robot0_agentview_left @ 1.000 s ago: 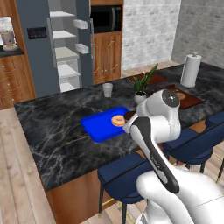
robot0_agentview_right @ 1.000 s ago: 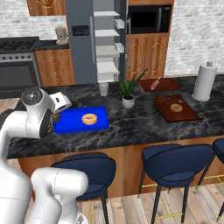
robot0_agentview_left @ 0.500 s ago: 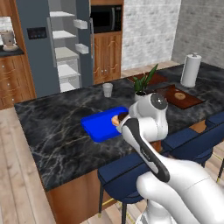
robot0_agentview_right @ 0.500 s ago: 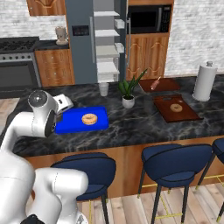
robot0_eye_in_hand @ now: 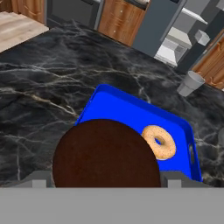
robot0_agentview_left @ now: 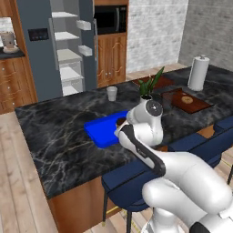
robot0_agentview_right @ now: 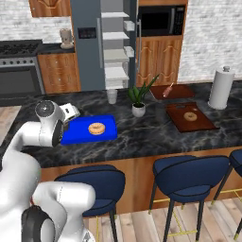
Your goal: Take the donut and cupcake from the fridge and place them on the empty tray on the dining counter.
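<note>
My gripper (robot0_eye_in_hand: 107, 180) is shut on the cupcake (robot0_eye_in_hand: 105, 153), whose brown top bulges between the fingers. It hangs over the near end of the bright blue tray (robot0_eye_in_hand: 118, 107) on the dining counter (robot0_eye_in_hand: 43, 87). The donut (robot0_eye_in_hand: 159, 141) lies in the tray beside the cupcake. From the left base, the cupcake (robot0_agentview_left: 119, 122) and gripper (robot0_agentview_left: 121, 126) sit at the tray's (robot0_agentview_left: 102, 132) right edge, and my arm hides the donut. In the right base view the hand (robot0_agentview_right: 71, 112) is at the tray's (robot0_agentview_right: 78, 134) left end, the donut (robot0_agentview_right: 96, 128) in its middle. The fridge (robot0_agentview_right: 87, 61) stands open behind.
A white cup (robot0_agentview_right: 112, 96) and a potted plant (robot0_agentview_right: 138, 101) stand behind the tray. A reddish-brown tray (robot0_agentview_right: 190, 116) with another donut and a paper towel roll (robot0_agentview_right: 221, 87) are further right. Blue stools (robot0_agentview_right: 189, 172) line the counter's near side.
The arm has swung in over the tray with the cupcake and now covers the donut in the left base view. The donut and tray have stayed put.
</note>
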You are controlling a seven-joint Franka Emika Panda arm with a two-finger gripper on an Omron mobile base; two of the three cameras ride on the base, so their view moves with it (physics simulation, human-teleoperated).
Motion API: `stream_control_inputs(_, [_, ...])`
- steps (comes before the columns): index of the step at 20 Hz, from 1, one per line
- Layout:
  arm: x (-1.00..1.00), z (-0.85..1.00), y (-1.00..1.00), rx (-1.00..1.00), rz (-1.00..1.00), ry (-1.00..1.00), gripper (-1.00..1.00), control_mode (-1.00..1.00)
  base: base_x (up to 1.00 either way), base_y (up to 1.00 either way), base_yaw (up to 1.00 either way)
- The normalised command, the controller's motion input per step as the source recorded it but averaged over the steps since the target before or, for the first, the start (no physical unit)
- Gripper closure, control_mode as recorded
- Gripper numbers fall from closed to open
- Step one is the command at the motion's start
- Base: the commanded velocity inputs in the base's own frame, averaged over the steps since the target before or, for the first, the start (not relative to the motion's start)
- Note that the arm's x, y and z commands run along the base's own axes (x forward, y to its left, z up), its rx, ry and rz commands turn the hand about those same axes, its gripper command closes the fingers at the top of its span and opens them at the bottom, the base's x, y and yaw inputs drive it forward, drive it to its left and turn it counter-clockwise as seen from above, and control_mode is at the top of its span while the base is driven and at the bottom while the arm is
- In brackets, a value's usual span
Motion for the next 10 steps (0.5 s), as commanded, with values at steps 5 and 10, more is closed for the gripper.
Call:
stream_control_inputs(5, [0.40, -0.17, 0.00, 0.00, 0.00, 0.00, 1.00, -1.00, 0.00, 0.00, 0.00])
stream_control_inputs(10, [0.37, -0.22, 0.01, 0.00, 0.00, 0.00, 1.00, -1.00, 0.00, 0.00, 0.00])
